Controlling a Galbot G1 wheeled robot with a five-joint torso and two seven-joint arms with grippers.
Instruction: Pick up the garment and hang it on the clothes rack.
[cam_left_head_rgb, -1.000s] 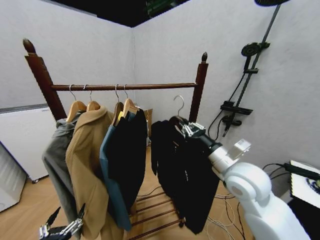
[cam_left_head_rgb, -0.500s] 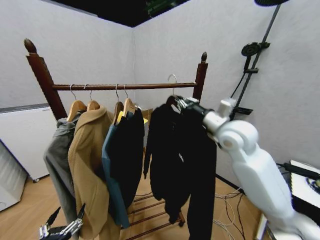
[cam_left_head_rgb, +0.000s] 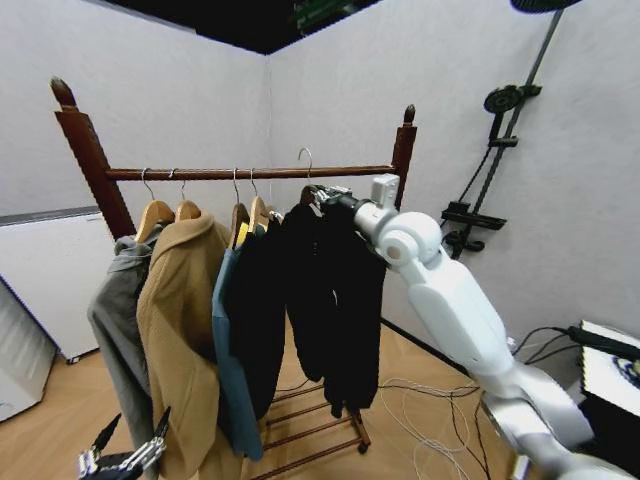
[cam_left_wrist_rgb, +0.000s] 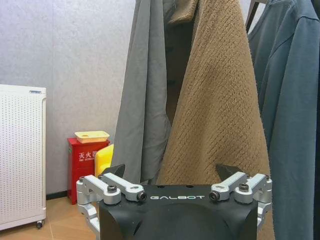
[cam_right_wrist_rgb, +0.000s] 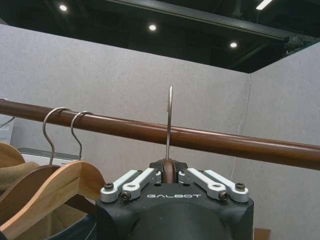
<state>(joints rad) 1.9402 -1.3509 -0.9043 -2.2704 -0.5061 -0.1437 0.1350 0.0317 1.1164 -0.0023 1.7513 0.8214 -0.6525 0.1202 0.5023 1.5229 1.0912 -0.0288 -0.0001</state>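
We see the right gripper pinching the garment by its hanger, hook just above the clothes rack rail (not hooked on); left gripper spread, parked low

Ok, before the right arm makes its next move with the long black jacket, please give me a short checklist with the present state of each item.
1. Right gripper shut on the wooden hanger of the long black jacket: ok.
2. Metal hook rises above the round dark red-brown rail: ok.
3. Hook already resting over the rail: not yet.
4. Free stretch of rail beside the two hooks already hung there: ok.
5. Jacket apart from the neighbouring dark garment: not ok, they touch.
6. Left gripper low, open, away from the work: ok.
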